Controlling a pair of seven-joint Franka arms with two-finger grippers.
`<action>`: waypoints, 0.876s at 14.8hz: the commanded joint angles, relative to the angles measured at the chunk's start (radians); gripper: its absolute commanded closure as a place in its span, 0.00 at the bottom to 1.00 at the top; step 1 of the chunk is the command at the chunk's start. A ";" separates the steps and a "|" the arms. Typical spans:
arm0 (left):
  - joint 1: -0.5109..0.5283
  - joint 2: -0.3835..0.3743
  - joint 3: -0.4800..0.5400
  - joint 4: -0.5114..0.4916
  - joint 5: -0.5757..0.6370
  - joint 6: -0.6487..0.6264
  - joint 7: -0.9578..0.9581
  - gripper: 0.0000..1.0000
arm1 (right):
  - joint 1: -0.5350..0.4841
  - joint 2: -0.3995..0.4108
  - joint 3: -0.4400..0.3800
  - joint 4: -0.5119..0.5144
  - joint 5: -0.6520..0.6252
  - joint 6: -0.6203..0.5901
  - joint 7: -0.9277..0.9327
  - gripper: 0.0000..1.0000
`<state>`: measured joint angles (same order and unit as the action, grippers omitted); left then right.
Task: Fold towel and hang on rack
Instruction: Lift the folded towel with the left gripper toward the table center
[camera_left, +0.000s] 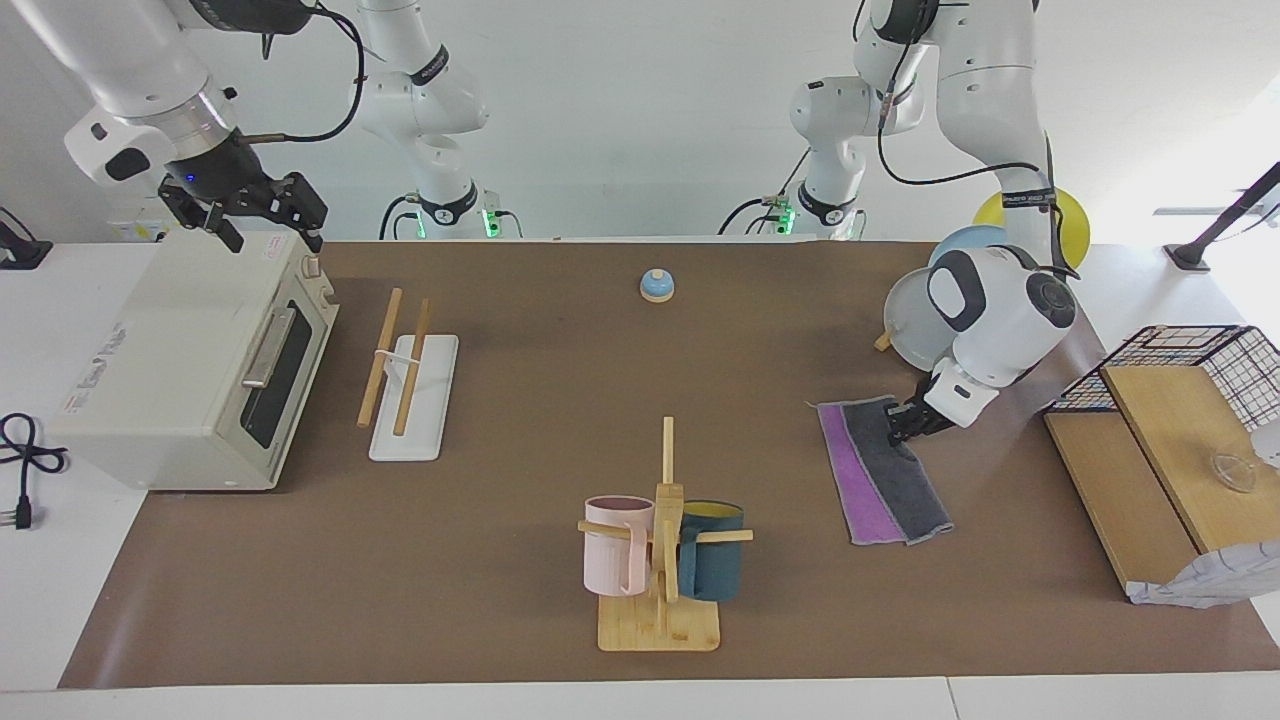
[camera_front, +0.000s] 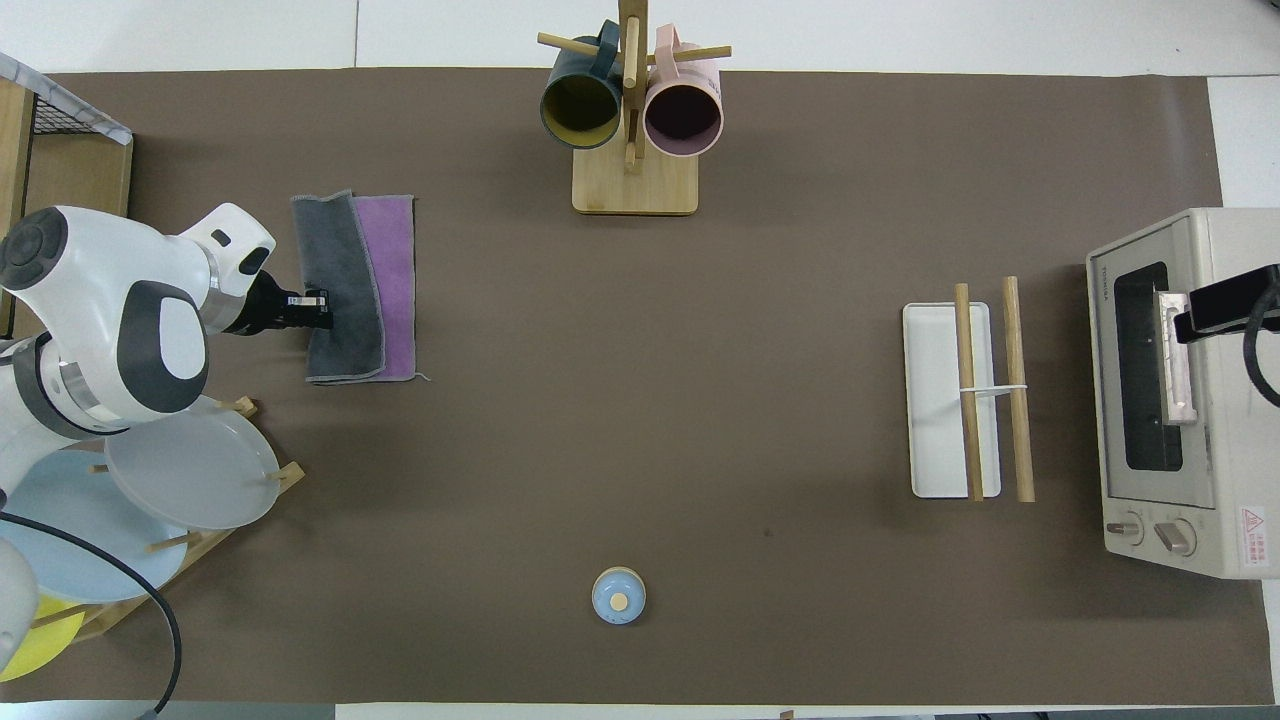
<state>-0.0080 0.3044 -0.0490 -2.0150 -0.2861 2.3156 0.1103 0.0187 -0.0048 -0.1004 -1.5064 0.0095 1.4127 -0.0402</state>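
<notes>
The towel (camera_left: 885, 470) (camera_front: 360, 285) lies folded on the brown mat toward the left arm's end, its dark grey flap lying over part of the purple face. My left gripper (camera_left: 903, 425) (camera_front: 320, 305) is down at the grey flap's edge, on the side toward the left arm's end, and is shut on the towel there. The rack (camera_left: 405, 375) (camera_front: 985, 400), two light-wood rods over a white base, stands toward the right arm's end with nothing on it. My right gripper (camera_left: 265, 210) (camera_front: 1225, 305) waits open over the toaster oven.
A toaster oven (camera_left: 190, 370) stands beside the rack. A bamboo mug stand (camera_left: 660, 560) sits farthest from the robots, a blue bell (camera_left: 657, 286) nearest them. A plate stand (camera_front: 150, 500) and a wooden box with a wire basket (camera_left: 1160, 440) flank the towel.
</notes>
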 joint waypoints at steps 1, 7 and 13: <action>-0.001 -0.030 -0.002 0.071 -0.031 -0.132 -0.148 1.00 | -0.011 -0.012 0.005 -0.012 0.015 -0.003 0.010 0.00; -0.052 -0.074 -0.017 0.203 -0.024 -0.340 -0.617 1.00 | -0.011 -0.012 0.005 -0.012 0.015 -0.003 0.010 0.00; -0.070 -0.117 -0.120 0.332 -0.042 -0.455 -1.182 1.00 | -0.008 -0.012 0.005 -0.012 0.015 -0.003 0.010 0.00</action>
<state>-0.0738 0.2052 -0.1420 -1.7179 -0.3104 1.8994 -0.9021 0.0187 -0.0048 -0.1004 -1.5064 0.0095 1.4127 -0.0402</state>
